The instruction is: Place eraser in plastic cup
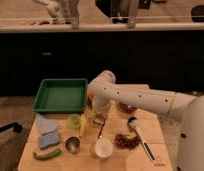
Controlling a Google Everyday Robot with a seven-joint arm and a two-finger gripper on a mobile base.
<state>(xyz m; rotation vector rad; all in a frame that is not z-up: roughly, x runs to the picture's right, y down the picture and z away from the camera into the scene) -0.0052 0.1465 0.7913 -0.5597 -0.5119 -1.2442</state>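
The light-green plastic cup stands upright on the wooden table, left of centre, just below the green tray. My gripper hangs from the white arm, pointing down, a short way to the right of the cup. A yellow banana-like piece lies between them. A small whitish and dark bit shows at the gripper's tip. I cannot tell whether it is the eraser or part of the gripper. No eraser shows anywhere else on the table.
A green tray sits at the back left. A steel cup and a white cup stand in front. A blue cloth, blue sponge, green pepper, dark grapes, spoon and brown bowl lie around.
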